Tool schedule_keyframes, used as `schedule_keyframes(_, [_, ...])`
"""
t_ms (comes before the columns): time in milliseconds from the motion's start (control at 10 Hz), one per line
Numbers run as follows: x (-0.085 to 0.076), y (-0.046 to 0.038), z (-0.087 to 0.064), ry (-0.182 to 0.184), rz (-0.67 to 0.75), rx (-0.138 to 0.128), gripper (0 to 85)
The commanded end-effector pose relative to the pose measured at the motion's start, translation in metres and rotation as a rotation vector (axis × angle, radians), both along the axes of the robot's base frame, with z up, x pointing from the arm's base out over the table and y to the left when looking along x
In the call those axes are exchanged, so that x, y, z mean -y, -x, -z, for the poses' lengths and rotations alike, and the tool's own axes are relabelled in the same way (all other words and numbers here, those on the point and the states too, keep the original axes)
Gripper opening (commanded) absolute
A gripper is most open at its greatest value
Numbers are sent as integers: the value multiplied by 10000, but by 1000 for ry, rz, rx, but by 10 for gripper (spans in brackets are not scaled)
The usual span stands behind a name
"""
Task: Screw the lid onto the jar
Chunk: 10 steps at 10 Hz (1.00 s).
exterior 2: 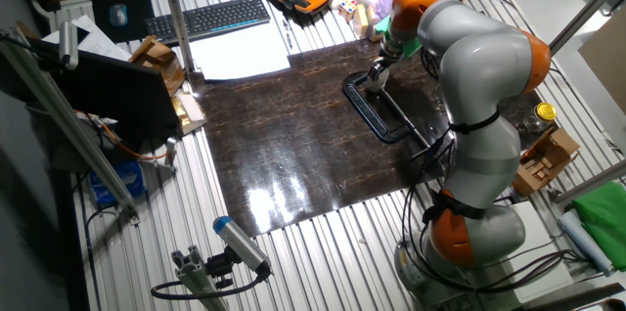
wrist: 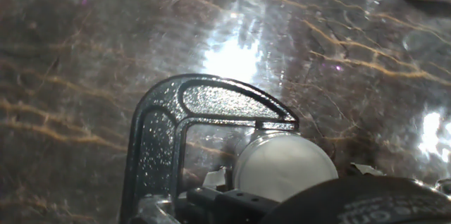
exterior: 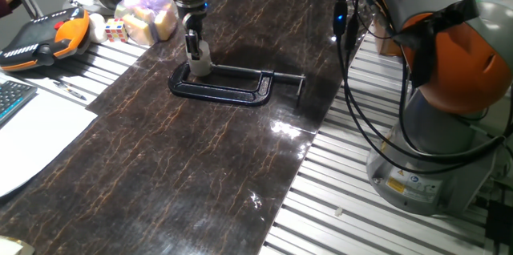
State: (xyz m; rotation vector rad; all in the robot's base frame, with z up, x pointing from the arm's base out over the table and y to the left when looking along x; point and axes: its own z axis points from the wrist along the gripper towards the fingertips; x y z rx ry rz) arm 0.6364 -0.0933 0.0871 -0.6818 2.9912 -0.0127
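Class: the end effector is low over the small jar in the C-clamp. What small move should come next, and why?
Probably a slow twist of the end effector with light downward pressure. It sits right on the jar, which stands inside the clamp, and the hand view shows the lid on top. Whether it grips the lid cannot be seen.

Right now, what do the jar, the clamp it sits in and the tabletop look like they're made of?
The jar looks like whitish, translucent plastic with a matte, slightly frosted top. The C-clamp seems to be cast metal with a black, pebbled coating; the hand view shows its grainy texture. The tabletop is a dark, glossy sheet with brown marble-like veins and bright glare, probably laminate or polished stone.
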Motion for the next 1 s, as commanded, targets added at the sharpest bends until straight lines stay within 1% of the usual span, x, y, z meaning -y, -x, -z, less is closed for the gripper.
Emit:
schedule_keyframes(0, [0, 0, -2, 0, 0, 0, 690])
schedule_keyframes(300, [-1, -1, 3, 7, 15, 11, 693])
schedule_keyframes(900, [1, 5, 22, -9, 104, 9, 693])
